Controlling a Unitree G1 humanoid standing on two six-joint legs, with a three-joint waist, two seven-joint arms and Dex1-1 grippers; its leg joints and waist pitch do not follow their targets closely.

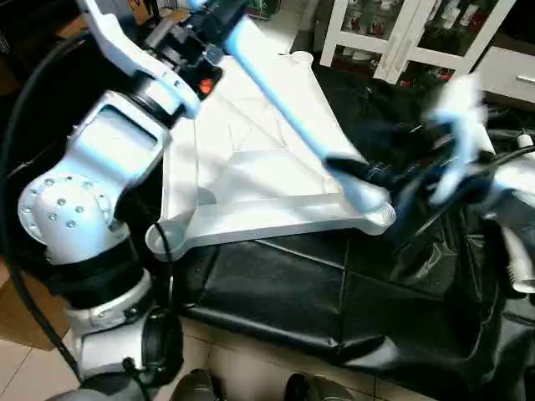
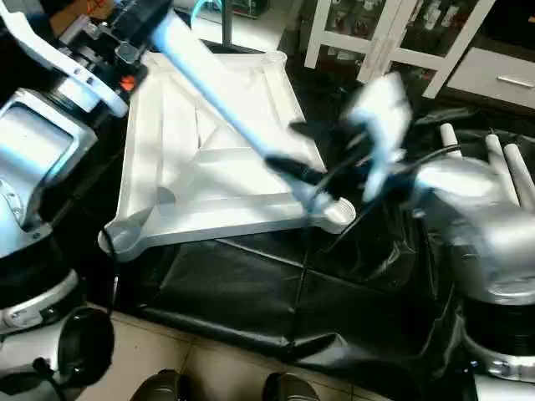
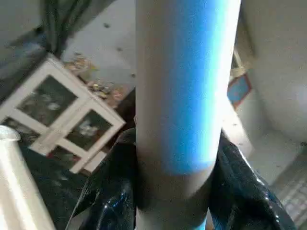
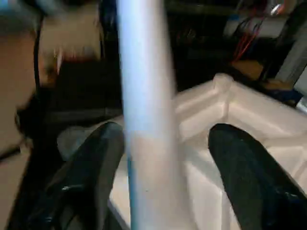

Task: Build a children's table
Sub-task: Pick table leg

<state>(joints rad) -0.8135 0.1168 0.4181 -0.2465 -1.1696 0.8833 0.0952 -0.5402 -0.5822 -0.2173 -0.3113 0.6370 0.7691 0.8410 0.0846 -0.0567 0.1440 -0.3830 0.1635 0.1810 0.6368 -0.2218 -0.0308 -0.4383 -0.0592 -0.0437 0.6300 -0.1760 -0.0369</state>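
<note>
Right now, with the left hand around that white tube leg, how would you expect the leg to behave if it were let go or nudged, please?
The tube leg looks stiff: it spans straight from the left hand to the tabletop corner without sagging. Being round and smooth, it would probably roll or slide if released. It seems hollow plastic, so likely light for its length.

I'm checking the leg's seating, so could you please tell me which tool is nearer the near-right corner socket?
Right. The right tool straddles the leg just above that socket; the left tool grips the leg's far upper end.
</note>
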